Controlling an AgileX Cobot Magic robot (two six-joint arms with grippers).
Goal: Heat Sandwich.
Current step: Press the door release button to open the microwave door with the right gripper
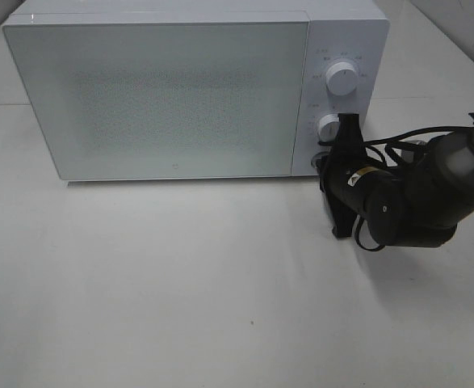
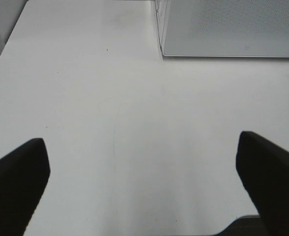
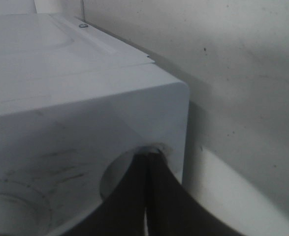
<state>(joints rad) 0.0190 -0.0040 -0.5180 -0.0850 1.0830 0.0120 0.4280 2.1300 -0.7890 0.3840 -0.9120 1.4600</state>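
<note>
Table (image 1: pixel 180 291): white top in front of the appliance; no sandwich shows on it in any view.
Left hand (image 2: pixel 140 140): nearest the camera side and out of the high view; its fingers are spread wide with nothing between them, hovering over the table well short of the microwave's near corner.
Right hand (image 3: pixel 147 156): fingers pressed together with nothing gripped, pointing at the control panel on the microwave's right end.
Lower knob (image 1: pixel 328 126): tips of the right hand sit at its right rim, apparently touching; the knob's axis points straight out of the panel toward the table's front edge.
Upper knob (image 1: pixel 341 79): just above, untouched.
Microwave (image 1: pixel 156 97): stands square to the table's front edge; its door (image 1: pixel 156 48) is closed.
Sandwich: not visible; probably behind the closed door, though the frosted panel hides the inside, so this cannot be confirmed.
Key relation: right hand is the one at the controls, the left well apart, so any push of the lower knob falls to the right arm.
Judgement: with fingers closed beside the rim, it only has to push the knob in to open the door.
</note>
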